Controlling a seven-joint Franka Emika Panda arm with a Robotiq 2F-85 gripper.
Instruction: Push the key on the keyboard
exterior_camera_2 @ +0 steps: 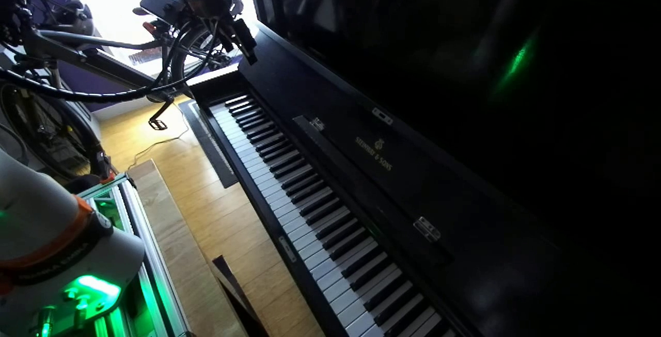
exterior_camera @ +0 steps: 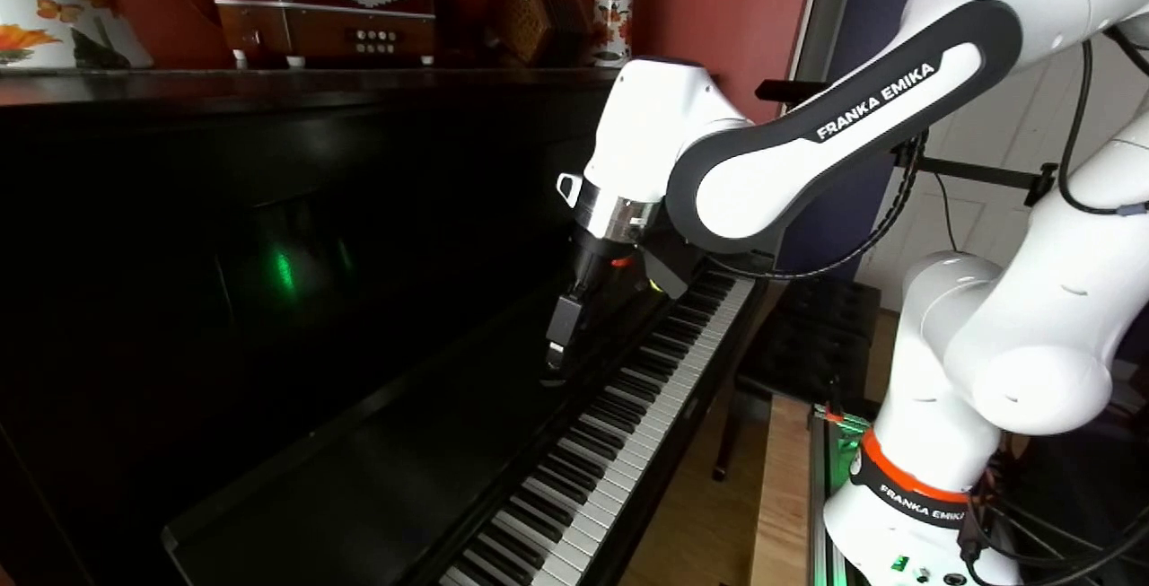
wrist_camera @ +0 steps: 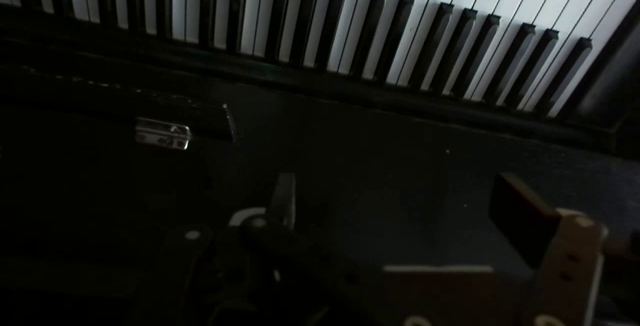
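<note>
Hand (wrist_camera: 395, 198) spread wide before black panel (wrist_camera: 370, 146); open room to keyboard (wrist_camera: 330, 21), past panel's edge.

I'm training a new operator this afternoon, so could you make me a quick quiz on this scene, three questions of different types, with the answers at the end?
1. Multiple choice: Which maker's name is lettered on the upright piano, behind its keyboard?
a) Yamaha
b) Steinway & Sons
c) Bechstein

2. True or false: The gripper is fully shut.

3. Fill in the blank: Decorated with a white diamond pattern, the ____ stands on top of the piano.

Key:
1. b, Steinway & Sons
2. False; its jaws stand wide apart in the wrist view.
3. button accordion
</note>
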